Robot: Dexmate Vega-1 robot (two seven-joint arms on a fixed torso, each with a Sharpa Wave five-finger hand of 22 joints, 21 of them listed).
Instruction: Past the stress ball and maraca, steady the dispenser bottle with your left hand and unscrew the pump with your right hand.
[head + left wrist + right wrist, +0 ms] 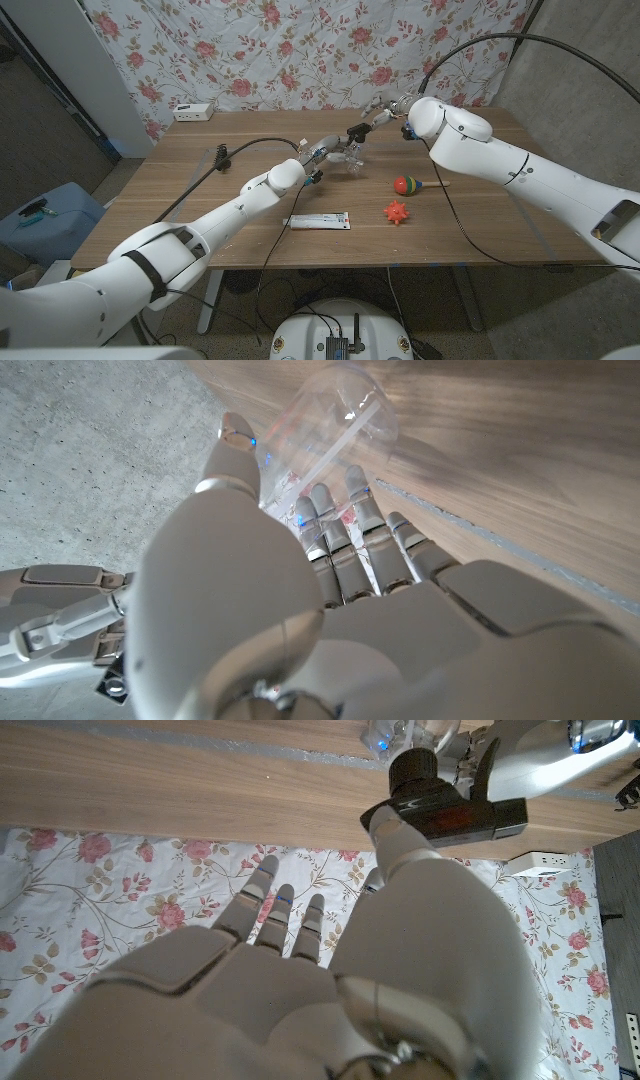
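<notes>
My left hand [322, 152] grips a clear dispenser bottle [346, 159] near the middle of the table, past the maraca [407, 185] and the red spiky stress ball [397, 212]. In the left wrist view its fingers [335, 550] wrap the bottle [340, 420], which is tilted over the wood. The black pump [354, 132] tops the bottle and its nozzle points away from my right hand [377, 116]. In the right wrist view my right hand [300, 980] has its fingers spread, and only its thumb [398, 845] is against the pump [445, 812].
A flat white tube [318, 220] lies near the table's front edge. At the back left stands a white power strip [192, 112]. A black cable [215, 172] crosses the wooden table [500, 230] on the left. A floral cloth hangs behind.
</notes>
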